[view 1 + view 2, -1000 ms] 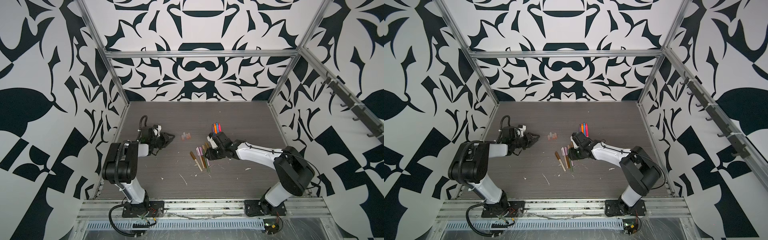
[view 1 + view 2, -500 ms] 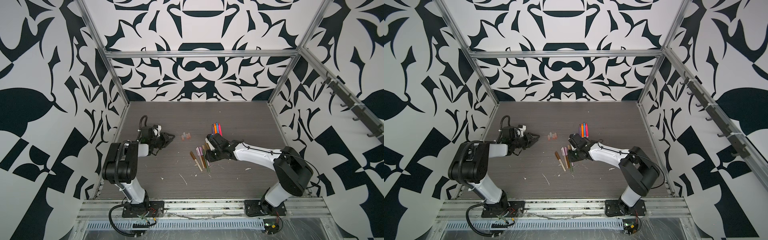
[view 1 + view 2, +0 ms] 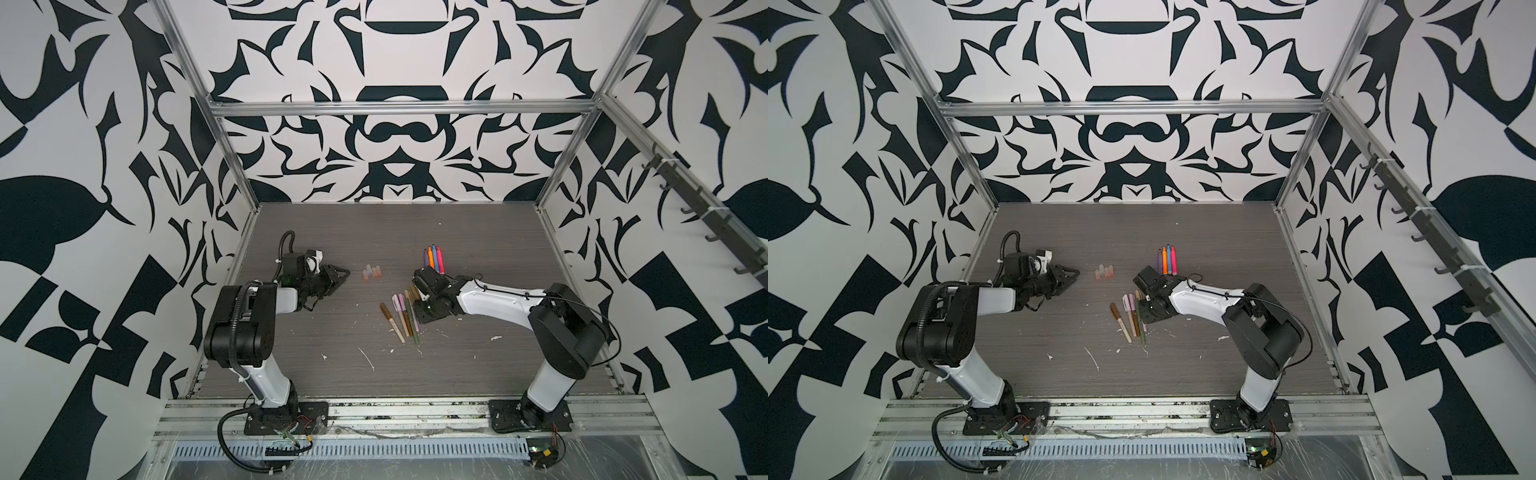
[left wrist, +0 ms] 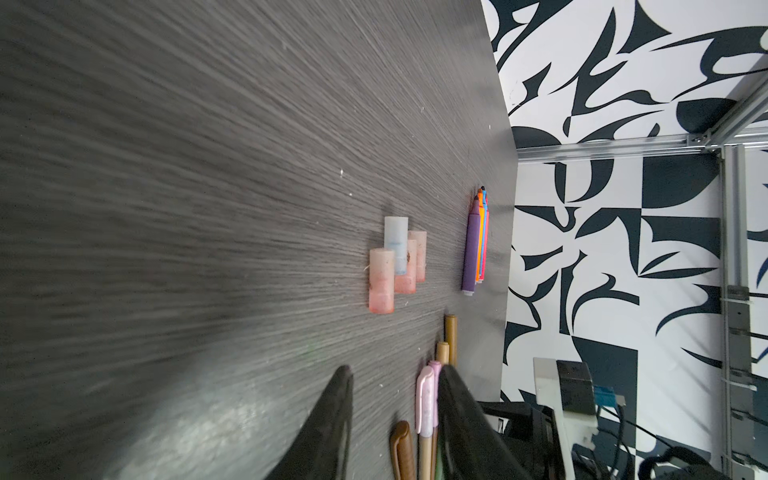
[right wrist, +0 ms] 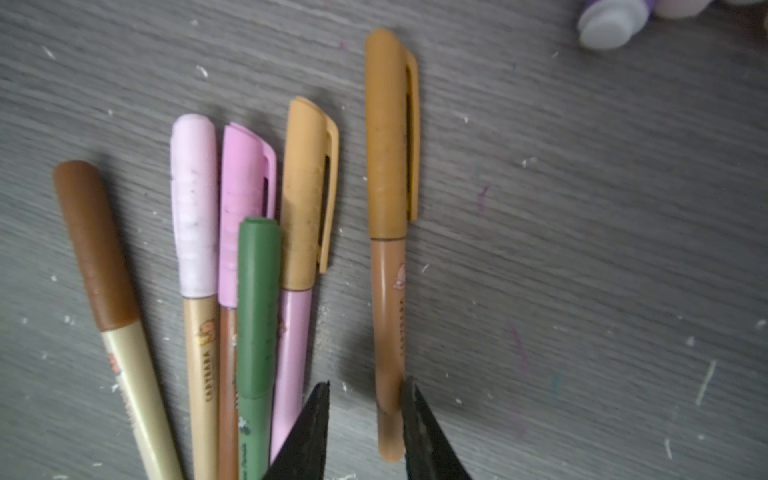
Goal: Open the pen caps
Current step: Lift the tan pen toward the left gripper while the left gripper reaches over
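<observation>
Since that tan pen (image 5: 388, 332) on the tabletop (image 5: 582, 249) looks light, stiff and slick, you'd want your right end effector (image 5: 365, 384), jaws apart around its barrel, to pinch there firmly; the left end effector (image 4: 395, 370), parted and empty, could take the cap (image 5: 388, 137).

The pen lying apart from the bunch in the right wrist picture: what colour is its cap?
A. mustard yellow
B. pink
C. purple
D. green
A: the lone pen wears a mustard-yellow cap, while the pink and green caps sit on the bunched pens beside it.
</observation>
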Available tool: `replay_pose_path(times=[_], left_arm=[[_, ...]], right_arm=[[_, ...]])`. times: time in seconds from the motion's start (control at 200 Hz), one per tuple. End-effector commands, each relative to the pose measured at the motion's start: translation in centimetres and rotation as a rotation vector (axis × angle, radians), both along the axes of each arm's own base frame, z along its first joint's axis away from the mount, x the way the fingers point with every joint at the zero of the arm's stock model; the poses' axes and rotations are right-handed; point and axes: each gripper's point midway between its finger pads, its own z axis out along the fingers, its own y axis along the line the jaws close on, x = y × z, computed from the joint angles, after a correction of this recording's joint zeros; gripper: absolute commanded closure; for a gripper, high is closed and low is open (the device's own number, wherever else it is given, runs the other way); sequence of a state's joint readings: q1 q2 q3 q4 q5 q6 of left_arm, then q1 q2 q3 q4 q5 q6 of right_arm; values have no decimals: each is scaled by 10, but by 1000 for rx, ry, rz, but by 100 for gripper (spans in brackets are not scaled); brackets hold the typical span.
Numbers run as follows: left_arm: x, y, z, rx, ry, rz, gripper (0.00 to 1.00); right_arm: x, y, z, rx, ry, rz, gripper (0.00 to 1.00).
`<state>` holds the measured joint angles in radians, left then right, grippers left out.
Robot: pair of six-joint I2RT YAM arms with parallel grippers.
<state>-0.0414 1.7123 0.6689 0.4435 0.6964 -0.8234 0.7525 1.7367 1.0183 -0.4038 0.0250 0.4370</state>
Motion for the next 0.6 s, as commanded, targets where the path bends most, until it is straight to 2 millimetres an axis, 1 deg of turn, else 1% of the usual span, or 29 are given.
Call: replay_pose_path(times=[0.0, 0.125, 0.26, 0.305, 0.35, 0.485, 0.595], left_arm=[[0, 0, -3, -6, 15, 2, 63], [0, 0, -3, -6, 15, 1, 63], [0, 1, -4, -5, 19, 3, 63], [0, 1, -3, -3, 17, 5, 63], [-1, 2, -3, 1, 16, 11, 63], [-5, 7, 2, 26, -12, 38, 64], [-11, 10, 7, 49, -41, 57, 64]], right_arm=[[6, 0, 1, -32, -11, 10, 68], [4, -3, -8, -47, 6, 11, 69], [2, -4, -9, -47, 6, 10, 84], [1, -5, -7, -46, 4, 9, 88], [1, -6, -5, -44, 1, 9, 89], [-5, -11, 9, -17, -26, 11, 93], [-15, -14, 29, 44, -57, 15, 95]])
